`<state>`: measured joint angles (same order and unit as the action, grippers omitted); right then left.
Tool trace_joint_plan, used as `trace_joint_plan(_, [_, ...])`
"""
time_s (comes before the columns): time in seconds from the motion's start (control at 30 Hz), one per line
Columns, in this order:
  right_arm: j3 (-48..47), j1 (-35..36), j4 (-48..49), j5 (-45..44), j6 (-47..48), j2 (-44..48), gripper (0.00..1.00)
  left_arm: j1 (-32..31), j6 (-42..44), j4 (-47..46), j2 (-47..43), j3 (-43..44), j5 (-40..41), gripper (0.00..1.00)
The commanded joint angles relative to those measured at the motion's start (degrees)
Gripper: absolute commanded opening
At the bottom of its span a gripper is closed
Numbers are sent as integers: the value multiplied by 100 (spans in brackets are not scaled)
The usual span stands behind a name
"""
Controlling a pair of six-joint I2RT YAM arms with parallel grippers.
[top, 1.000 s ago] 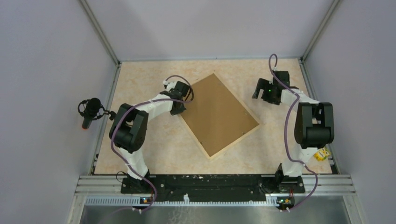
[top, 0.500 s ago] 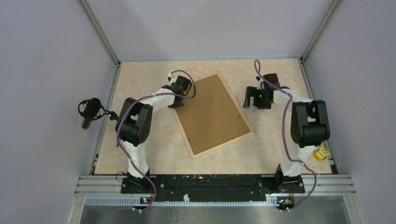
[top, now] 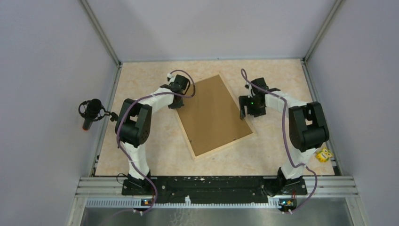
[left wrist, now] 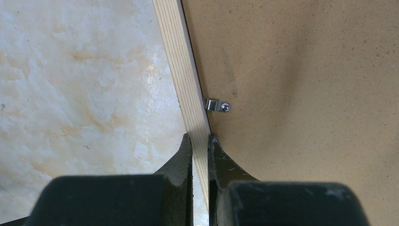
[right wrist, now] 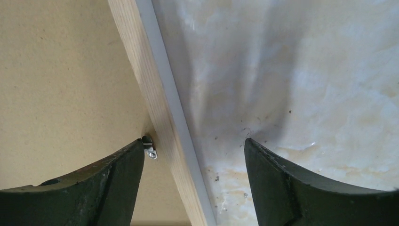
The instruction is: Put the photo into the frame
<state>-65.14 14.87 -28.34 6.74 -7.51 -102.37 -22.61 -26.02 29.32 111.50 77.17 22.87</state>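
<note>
The frame (top: 225, 145) lies face down on the table, its pale wooden strip around a brown backing board (top: 214, 113). My left gripper (top: 177, 101) is shut on the frame's left strip (left wrist: 186, 80); the jaws pinch it at the tips (left wrist: 200, 139), just below a metal clip (left wrist: 215, 105). My right gripper (top: 244, 109) stands open astride the right strip (right wrist: 146, 80). One finger is over the backing board by a clip (right wrist: 149, 150), the other over the table, with the gripper's midpoint (right wrist: 194, 141) just off the strip, over the table. The photo is hidden.
The marbled tabletop (top: 151, 146) has metal rails along its sides and grey walls around it. A black microphone (top: 91, 110) hangs outside the left rail. A small yellow object (top: 323, 154) lies near the right arm's base.
The frame has swung and shifted left with my left gripper holding its strip. My right gripper has moved left and down to the frame's right edge, its jaws narrowing a little.
</note>
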Motion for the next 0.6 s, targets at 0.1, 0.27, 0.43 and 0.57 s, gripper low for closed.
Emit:
trace_joint_plan(0.1, [-141,191,-409,-417,83,225,74,50,-27,-85,65,42,-534,0])
trace_joint_plan(0.27, [-210,233,-400,-521,44,99,75,53,-43,-77,88,43,-583,0])
trace_joint_plan(0.43, [-325,311,-535,-812,19,-43,74,51,-35,-55,123,52,-583,0])
trace_joint_plan(0.57, [-362,326,-567,-842,-19,-30,66,56,-17,-28,169,89,-632,0])
